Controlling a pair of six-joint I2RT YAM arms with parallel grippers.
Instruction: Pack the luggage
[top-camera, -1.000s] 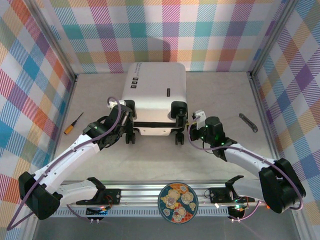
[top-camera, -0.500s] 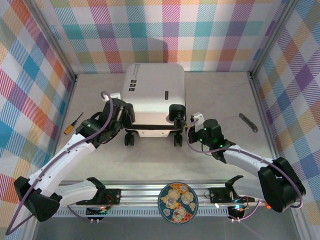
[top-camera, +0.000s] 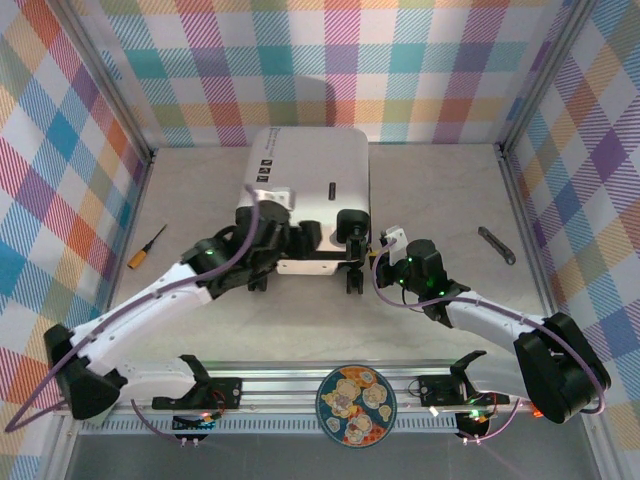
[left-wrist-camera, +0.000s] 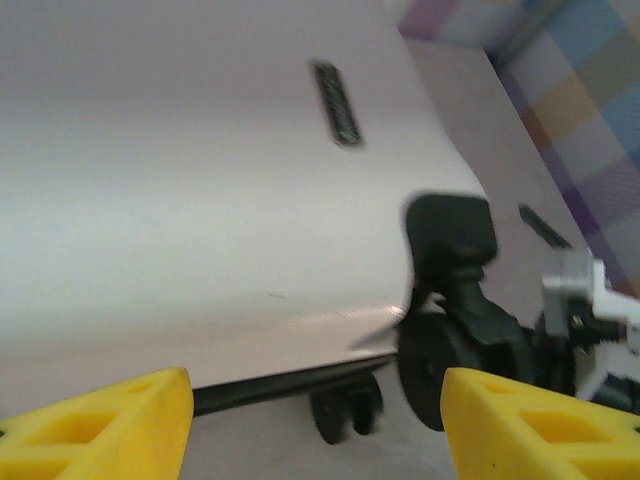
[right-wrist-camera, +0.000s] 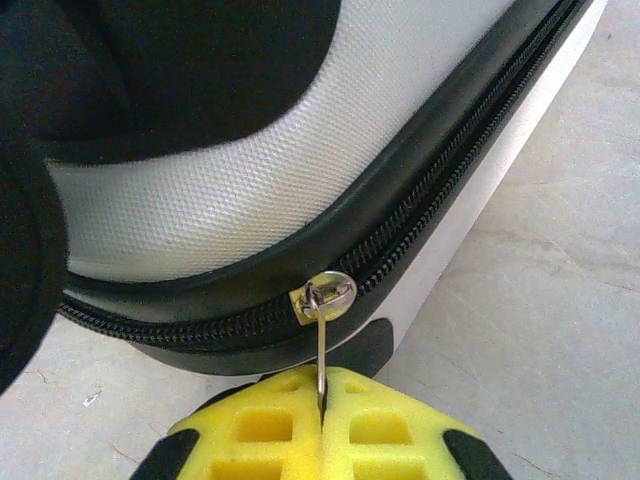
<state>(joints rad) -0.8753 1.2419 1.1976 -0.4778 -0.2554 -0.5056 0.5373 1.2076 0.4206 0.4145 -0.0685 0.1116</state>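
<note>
The suitcase (top-camera: 305, 200) lies flat at the table's (top-camera: 430, 190) 12 o'clock. The right gripper (right-wrist-camera: 322, 395) pinches the zipper pull (right-wrist-camera: 321, 340); the left gripper (left-wrist-camera: 315, 420) gapes empty over the lid. An off-track tug could slip the thin pull free

Small white hard-shell plastic suitcase (right-wrist-camera: 250, 190), finely grained and faintly glossy; on it, a black woven-cloth zipper band (right-wrist-camera: 420, 200) with a shiny silver metal pull (right-wrist-camera: 322, 305). Below the suitcase, the right gripper's matt yellow fingers (right-wrist-camera: 265, 435) and a pale, matt, slightly rough desk (right-wrist-camera: 540, 300).
</note>
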